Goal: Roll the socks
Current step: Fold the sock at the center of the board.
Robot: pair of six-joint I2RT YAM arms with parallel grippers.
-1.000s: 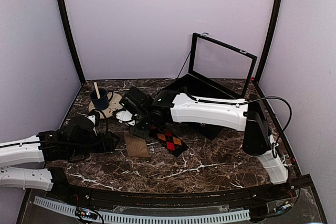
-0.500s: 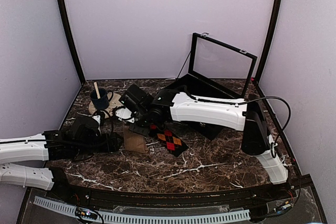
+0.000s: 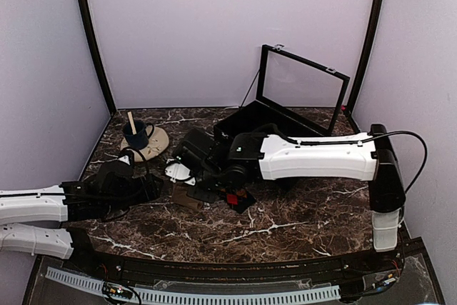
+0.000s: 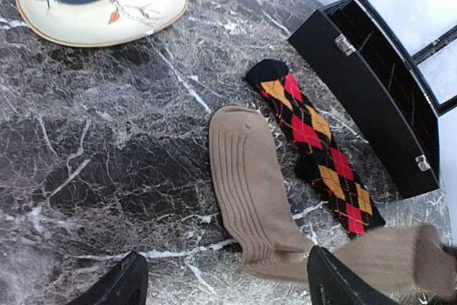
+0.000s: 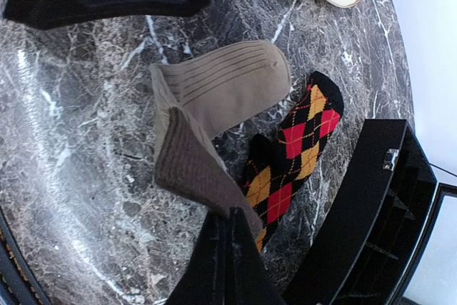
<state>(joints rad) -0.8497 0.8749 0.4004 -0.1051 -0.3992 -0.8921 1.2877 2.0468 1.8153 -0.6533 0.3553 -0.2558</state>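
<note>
The tan-brown ribbed sock (image 5: 214,87) lies on the marble with its cuff end folded up off the table. My right gripper (image 5: 227,218) is shut on that raised end. In the left wrist view the same sock (image 4: 250,191) runs toward the camera, its lifted part off to the lower right. The black sock with red and orange diamonds (image 4: 314,144) lies flat beside it, also visible in the right wrist view (image 5: 289,155). My left gripper (image 4: 228,287) hovers low over the tan sock's near bend, open, one finger (image 4: 125,287) on either side. From above, the left gripper (image 3: 153,189) is just left of the sock (image 3: 180,198).
A blue mug (image 3: 134,133) with a wooden stick stands on a cream saucer (image 4: 153,5) at the back left. A black case (image 3: 265,116) with its glass lid raised sits behind the socks, close to the argyle one (image 3: 234,198). Purple walls enclose the table.
The right arm has swung nearer and to the right, pulling the tan sock's end up and over. The left gripper has barely moved and its jaws have narrowed slightly.
</note>
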